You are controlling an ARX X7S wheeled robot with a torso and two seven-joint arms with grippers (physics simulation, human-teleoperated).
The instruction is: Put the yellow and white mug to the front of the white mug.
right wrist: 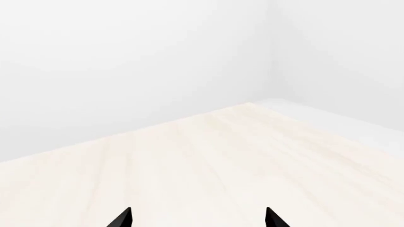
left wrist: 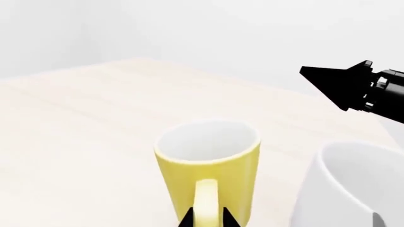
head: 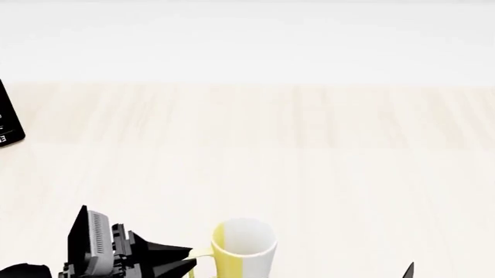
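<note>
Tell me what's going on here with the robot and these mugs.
The left gripper has its fingers closed on the yellow handle of the yellow and white mug, which stands upright on the wooden table. The white mug sits right beside it. The right gripper is open, holding nothing, nearby.

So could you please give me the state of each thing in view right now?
Yellow and white mug: upright, empty, handle between the left gripper's fingers.
White mug: upright beside it, only partly in view.
Left gripper: shut on the yellow handle.
Right gripper: open, holding nothing.
Table: bears both mugs.
</note>
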